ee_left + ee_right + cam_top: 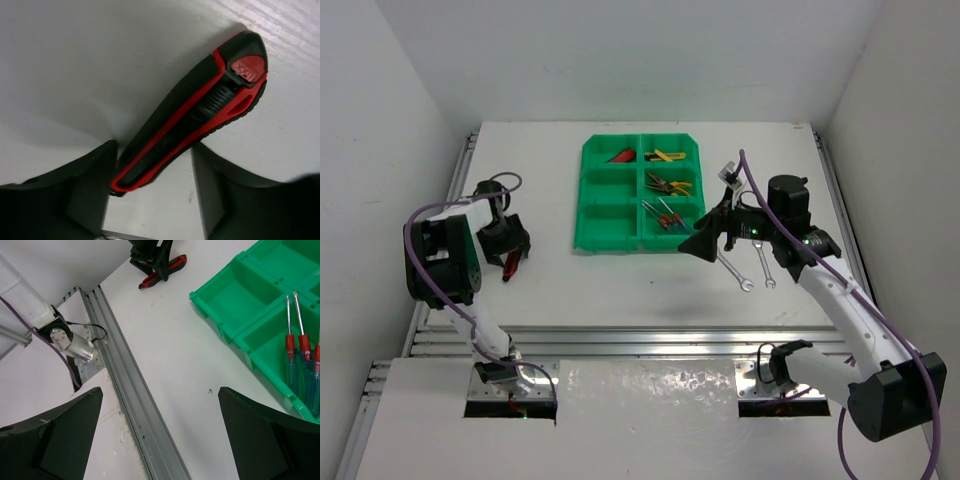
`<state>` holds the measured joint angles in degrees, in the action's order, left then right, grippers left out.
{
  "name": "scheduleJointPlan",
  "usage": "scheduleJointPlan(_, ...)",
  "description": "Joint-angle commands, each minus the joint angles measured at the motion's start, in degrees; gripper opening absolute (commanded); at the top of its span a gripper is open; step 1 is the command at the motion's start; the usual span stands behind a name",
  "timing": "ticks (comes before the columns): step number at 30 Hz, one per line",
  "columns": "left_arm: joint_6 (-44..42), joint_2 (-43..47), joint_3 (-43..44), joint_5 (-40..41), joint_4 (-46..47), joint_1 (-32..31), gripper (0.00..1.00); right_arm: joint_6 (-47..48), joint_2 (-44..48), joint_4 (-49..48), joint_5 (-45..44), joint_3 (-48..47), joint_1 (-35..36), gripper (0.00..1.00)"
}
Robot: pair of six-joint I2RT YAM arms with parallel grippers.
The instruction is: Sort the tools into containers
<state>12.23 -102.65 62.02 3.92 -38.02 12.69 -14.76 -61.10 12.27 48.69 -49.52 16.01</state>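
Left gripper (155, 185), jaws apart and unclamped, is straddling the red-and-black knife (200, 105), which is lying on the table (620, 290) at 8 o'clock from the green tray (582, 190). Right gripper (160, 435), spread wide, is hovering at the tray's 5 o'clock.

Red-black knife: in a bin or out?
Out. The knife lies on the table, left of the tray, between the left tool's fingers.
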Motion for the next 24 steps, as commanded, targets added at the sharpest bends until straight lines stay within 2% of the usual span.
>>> scheduleJointPlan(1,0.2,-1.6,0.9,2.3,3.3,-0.3,0.53,0.9,1.2,-2.9,1.3,0.0,0.4,0.99)
scheduleJointPlan(4,1.0,-3.7,1.3,2.1,4.0,-0.3,0.17,0.4,1.3,-3.2,0.1,0.3,0.5,0.99)
scheduleJointPlan(5,1.3,-4.1,1.7,1.9,4.1,-0.3,0.0,0.2,1.5,-3.2,-0.4,0.3,0.4,0.99)
scheduleJointPlan(9,7.0,-1.7,6.8,6.4,2.9,-3.4,0.0,-2.0,1.5,-3.5,-8.2,1.1,0.4,0.99)
scheduleJointPlan(10,8.2,-0.5,8.4,6.9,3.0,-4.2,0.0,-3.1,1.1,-2.4,-13.4,1.0,0.4,0.99)
scheduleJointPlan(13,11.9,1.5,17.9,5.1,5.4,-8.1,0.0,-4.6,-1.2,1.4,-21.1,0.1,0.4,0.99)
scheduleJointPlan(14,12.0,1.1,24.4,1.9,6.5,-10.9,0.0,-4.7,-1.5,1.7,-23.7,0.3,0.3,0.99)
scheduleJointPlan(15,9.0,-0.3,27.2,0.2,8.6,-12.4,0.0,-4.4,-1.2,1.9,-24.4,1.2,0.3,0.99)
scheduleJointPlan(16,6.4,-1.7,30.4,-0.4,12.8,-17.2,0.0,-4.0,-0.8,1.8,-25.0,1.6,0.3,0.99)
scheduleJointPlan(17,3.4,-3.3,37.6,0.8,14.1,-19.1,0.0,-3.8,-0.4,1.8,-25.5,2.5,0.3,0.99)
scheduleJointPlan(18,-4.5,-8.0,41.1,0.7,15.5,-20.8,0.0,-3.5,0.7,2.0,-25.7,2.8,0.3,0.99)
scheduleJointPlan(19,-8.7,-10.5,44.8,1.0,18.0,-23.1,0.0,-3.5,1.1,2.1,-25.7,3.0,0.3,0.99)
scheduleJointPlan(20,-12.5,-12.9,51.0,2.6,19.3,-23.9,0.0,-3.5,1.5,2.2,-25.9,3.2,0.4,0.99)
scheduleJointPlan(21,-19.6,-17.2,53.1,3.4,23.1,-24.7,0.0,-3.7,2.3,2.5,-25.9,3.2,0.3,0.99)
scheduleJointPlan(24,-24.7,-24.9,62.9,4.1,27.7,-24.7,0.0,-2.9,2.8,4.1,-26.2,3.7,0.5,0.99)
